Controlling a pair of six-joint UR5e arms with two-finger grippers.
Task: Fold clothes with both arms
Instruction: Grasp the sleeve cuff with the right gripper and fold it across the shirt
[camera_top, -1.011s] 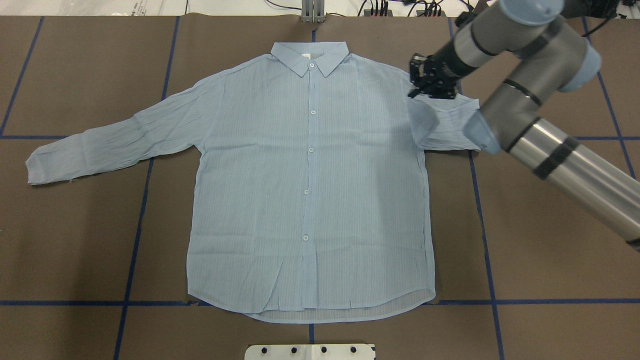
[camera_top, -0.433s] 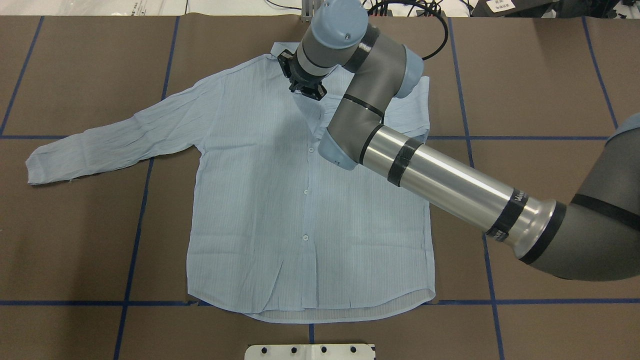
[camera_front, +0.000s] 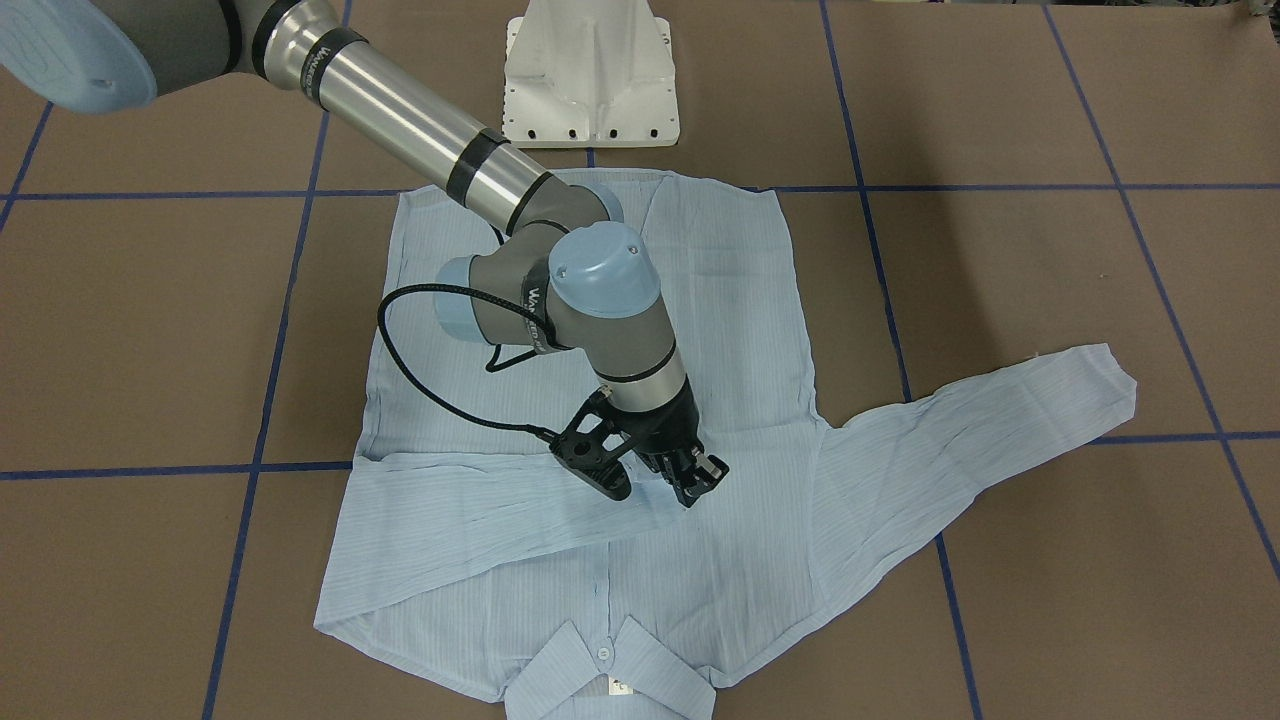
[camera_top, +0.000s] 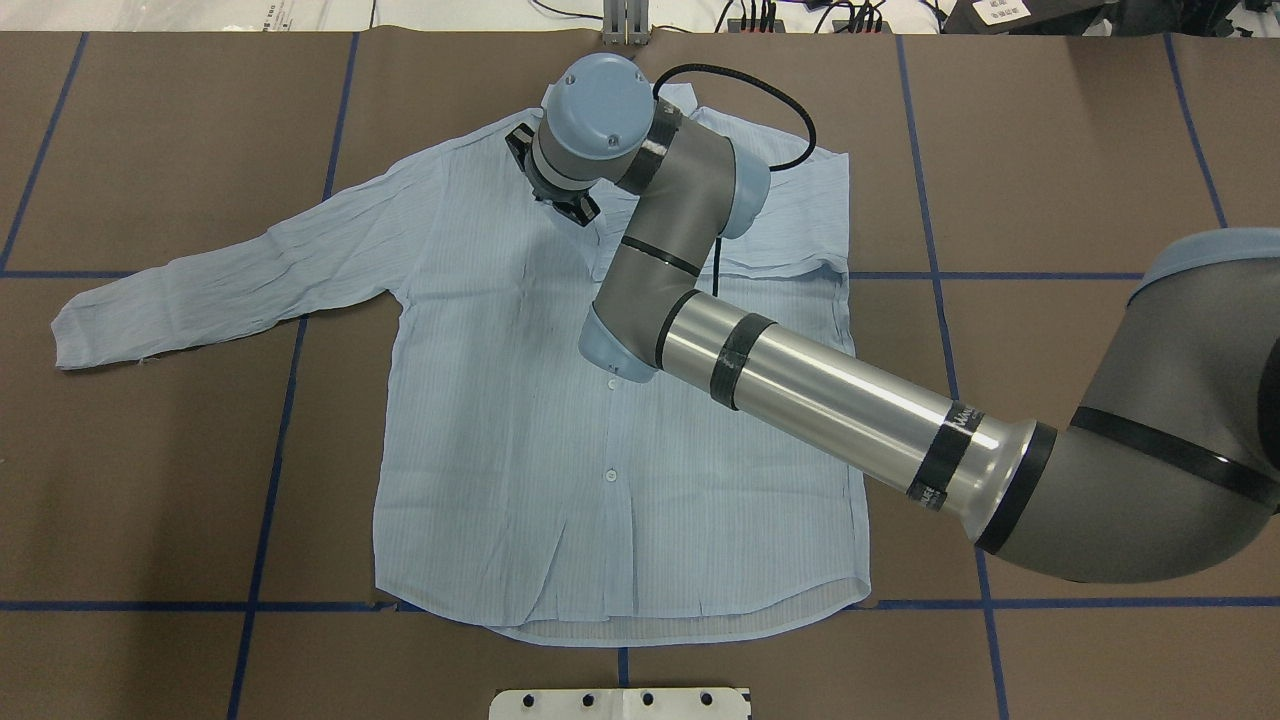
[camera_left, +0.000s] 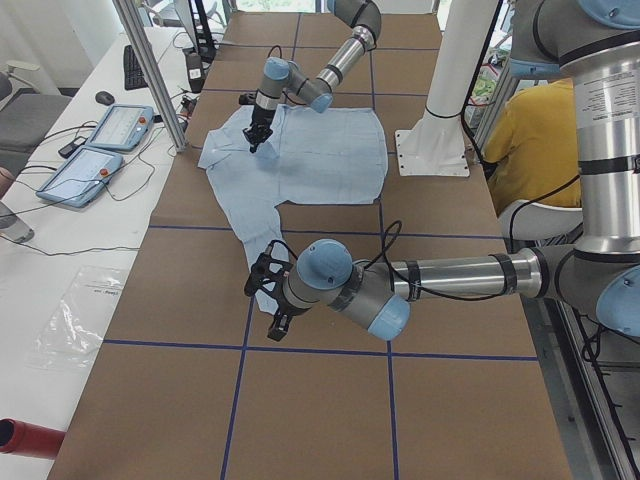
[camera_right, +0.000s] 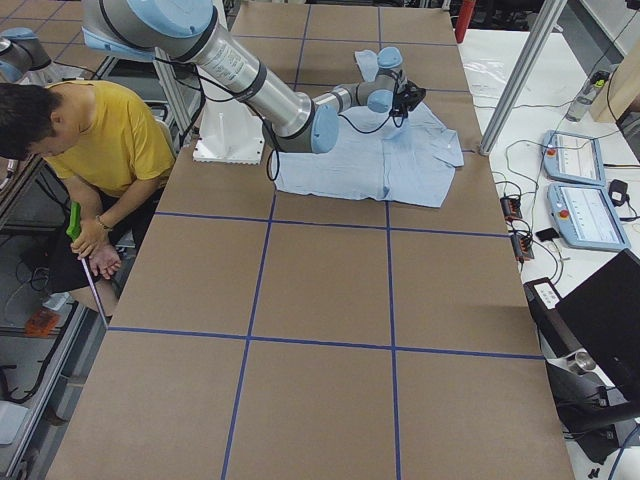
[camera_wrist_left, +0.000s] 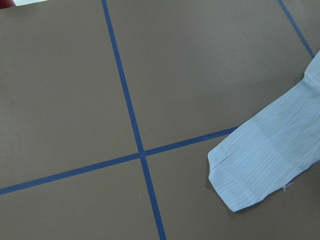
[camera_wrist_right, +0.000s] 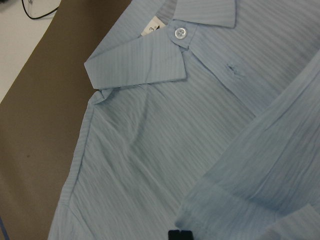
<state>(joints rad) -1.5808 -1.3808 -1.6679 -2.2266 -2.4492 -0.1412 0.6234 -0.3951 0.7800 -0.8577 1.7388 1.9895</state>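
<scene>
While the light blue button-up shirt (camera_top: 560, 430) lies flat and front-up on the brown table (camera_top: 1080, 150), the right gripper (camera_front: 692, 482) stands low over its chest; the fingers are drawn nearly together, apparently pinching the end of the right-hand sleeve (camera_front: 480, 500), laid across the chest to narrow the body for folding. The front-facing view shows this crossing, which the wrist hides from overhead; the right wrist view adds the collar (camera_wrist_right: 150, 60) close beyond. Only the left-end view shows the left gripper (camera_left: 272, 300), wide open; it is near the outstretched sleeve (camera_top: 220, 280), not yet folded and probably the next target.
</scene>
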